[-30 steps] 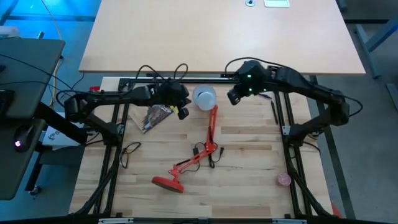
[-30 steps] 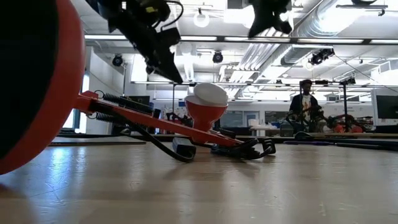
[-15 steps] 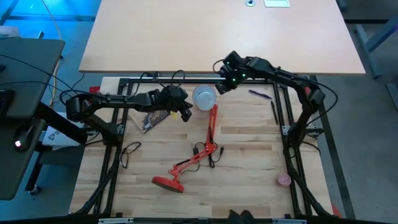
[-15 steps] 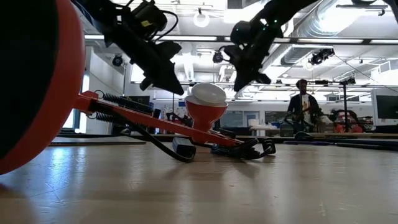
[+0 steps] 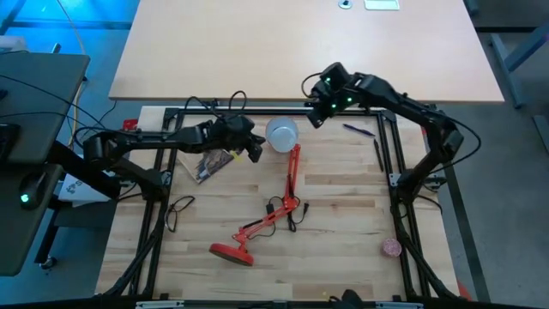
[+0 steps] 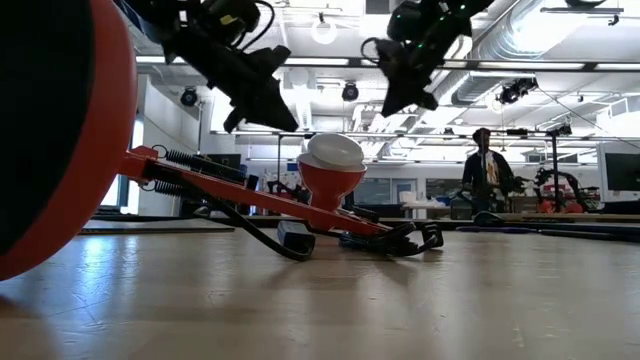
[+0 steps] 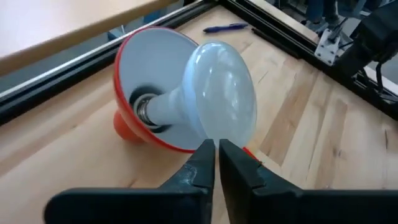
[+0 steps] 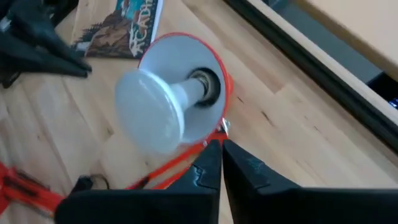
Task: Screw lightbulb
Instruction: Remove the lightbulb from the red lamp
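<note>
1. The small white lightbulb (image 7: 221,93), a rounded frosted dome on a narrow neck, already sits with its base in the socket of the red desk lamp's shade (image 7: 134,59), white on the inside. The lamp (image 5: 274,210) lies on its side on the pale wooden table (image 5: 343,249), shade toward the far edge.
2. Your left gripper (image 5: 254,151) hovers just beside the shade with its fingers pressed together, holding nothing.
3. Your right gripper (image 5: 310,116) hangs above the table's far rail, near the shade, fingers likewise together and empty.
4. Judge the bulb as light, smooth and brittle; a hard pinch could crack it or let it slip.
5. Take hold across the widest part of the dome, with moderate pressure, and turn about the neck's axis.
6. Steady the shade's red outside with the other gripper, since the lamp will likely roll or slide when you twist.
7. You cannot tell from here whether the threads are fully seated.
</note>
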Robot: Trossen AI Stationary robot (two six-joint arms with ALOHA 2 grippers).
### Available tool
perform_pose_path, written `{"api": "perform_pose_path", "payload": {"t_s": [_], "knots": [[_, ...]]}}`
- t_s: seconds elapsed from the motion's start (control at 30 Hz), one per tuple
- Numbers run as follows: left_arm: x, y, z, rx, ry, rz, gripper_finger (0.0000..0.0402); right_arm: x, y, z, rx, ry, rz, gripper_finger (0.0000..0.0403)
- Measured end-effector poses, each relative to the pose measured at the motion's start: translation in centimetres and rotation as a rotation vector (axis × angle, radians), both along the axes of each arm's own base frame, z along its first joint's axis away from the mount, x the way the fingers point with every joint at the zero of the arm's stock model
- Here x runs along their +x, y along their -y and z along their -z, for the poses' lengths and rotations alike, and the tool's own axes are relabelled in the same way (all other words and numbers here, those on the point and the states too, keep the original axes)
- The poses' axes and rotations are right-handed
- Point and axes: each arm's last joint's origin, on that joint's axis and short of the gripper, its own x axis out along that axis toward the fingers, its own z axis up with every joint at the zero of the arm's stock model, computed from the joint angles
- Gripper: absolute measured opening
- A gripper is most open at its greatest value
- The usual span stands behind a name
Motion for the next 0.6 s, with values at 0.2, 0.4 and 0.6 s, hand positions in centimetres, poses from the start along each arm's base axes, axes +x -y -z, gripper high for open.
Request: {"api": "perform_pose_path", "payload": {"t_s": [0.2,0.4,0.6], "knots": [[-0.5,-1.0,-0.4,-0.112,0.065,-0.020,0.0068,-1.2,0.2,-0.5,0.015,0.013,-0.061,0.0057],[-0.3,-2.1,-0.9,-0.290,0.217,0.017,0.0163,0.4,-0.3,0.3,0.099,0.075,-0.143,0.0178],[-0.7,-2.2,-0.6,-0.486,0.215,0.062,0.0245,1.2,-0.2,0.8,0.117,0.100,-0.180,0.0286]]}}
